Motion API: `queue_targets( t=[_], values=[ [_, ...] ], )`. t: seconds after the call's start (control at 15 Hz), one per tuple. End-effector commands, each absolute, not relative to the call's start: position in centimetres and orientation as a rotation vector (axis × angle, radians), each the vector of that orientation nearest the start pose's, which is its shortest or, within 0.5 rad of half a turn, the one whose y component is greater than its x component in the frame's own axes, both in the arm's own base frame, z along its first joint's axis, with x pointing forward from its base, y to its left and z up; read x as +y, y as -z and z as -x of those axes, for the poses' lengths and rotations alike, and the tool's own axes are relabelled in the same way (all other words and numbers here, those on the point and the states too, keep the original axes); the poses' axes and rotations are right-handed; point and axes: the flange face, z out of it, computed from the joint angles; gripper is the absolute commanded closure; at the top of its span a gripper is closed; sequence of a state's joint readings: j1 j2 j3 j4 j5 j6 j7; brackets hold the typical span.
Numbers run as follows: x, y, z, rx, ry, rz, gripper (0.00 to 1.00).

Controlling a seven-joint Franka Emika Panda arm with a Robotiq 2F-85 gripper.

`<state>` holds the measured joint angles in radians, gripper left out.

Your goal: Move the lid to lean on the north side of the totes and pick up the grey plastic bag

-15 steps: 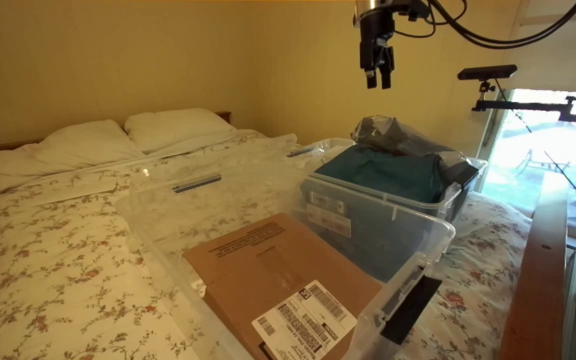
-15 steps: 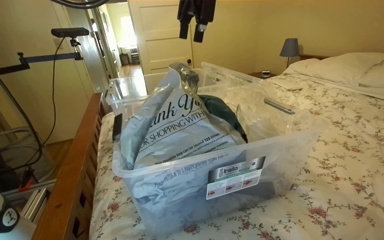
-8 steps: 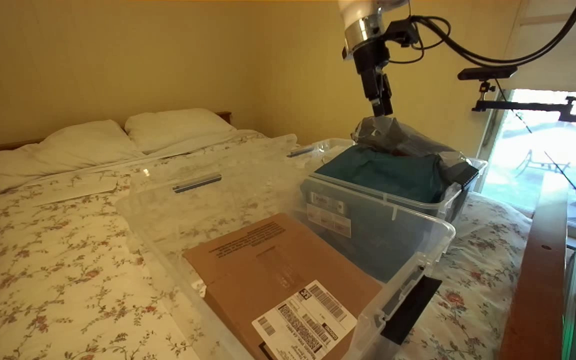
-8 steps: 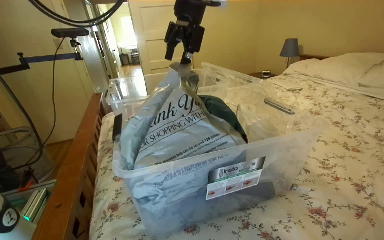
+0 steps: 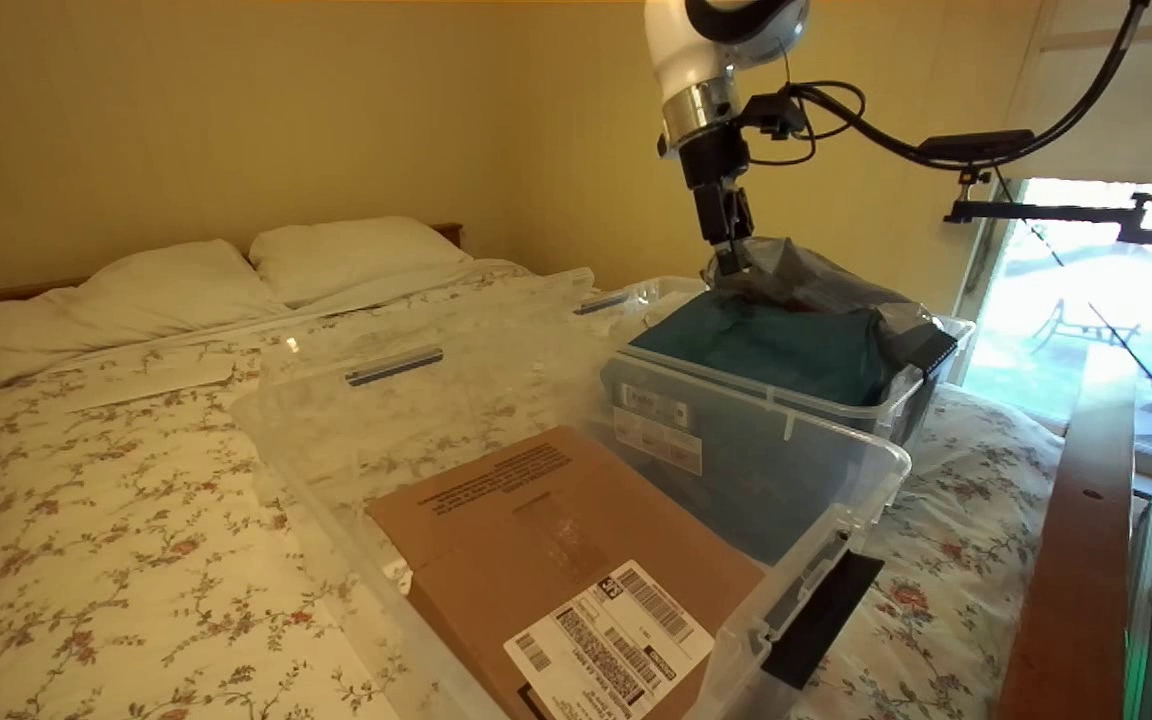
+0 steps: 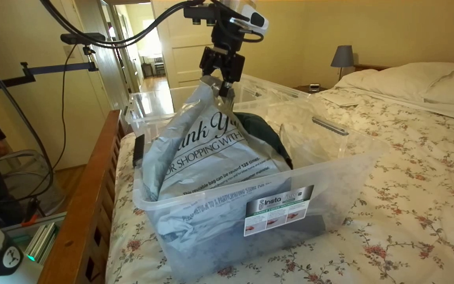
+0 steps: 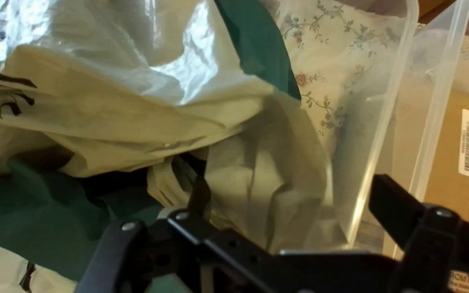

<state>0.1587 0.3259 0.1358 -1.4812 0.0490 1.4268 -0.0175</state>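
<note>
Black pincer (image 7: 291,193) has descended astride the bag (image 6: 211,154).

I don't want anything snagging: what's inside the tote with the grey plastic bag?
Besides the grey plastic bag, dark green material shows past the bag's edges inside that tote. What lies deeper, beneath them, is covered.

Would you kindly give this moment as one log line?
grey plastic bag: in tote, not lifted | gripper: open, at bag's top | cardboard box: in neighbouring tote
</note>
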Motion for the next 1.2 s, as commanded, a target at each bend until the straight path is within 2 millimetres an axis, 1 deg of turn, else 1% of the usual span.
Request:
queue_targets(
  t=[0.0, 0.07, 0.27, 0.47, 0.67, 0.8, 0.93, 1.13],
  values=[
    [17.4, -46.6, -59.4, -0.490, -0.560, 3.049, 0.26],
    [17.2, -46.6, -59.5, -0.487, -0.555, 3.053, 0.32],
    [16.9, -46.6, -59.7, -0.492, -0.550, 3.061, 0.56],
    [16.7, -46.7, -59.8, -0.478, -0.557, 3.075, 0.76],
    [16.2, -46.6, -59.7, -0.438, -0.607, 3.075, 0.97],
    [15.7, -46.5, -59.6, -0.398, -0.688, 3.039, 1.00],
    [15.4, -47.2, -59.3, -0.364, -0.771, 3.009, 1.00],
    [15.6, -51.6, -58.5, -0.399, -0.836, 2.952, 1.00]
  ],
)
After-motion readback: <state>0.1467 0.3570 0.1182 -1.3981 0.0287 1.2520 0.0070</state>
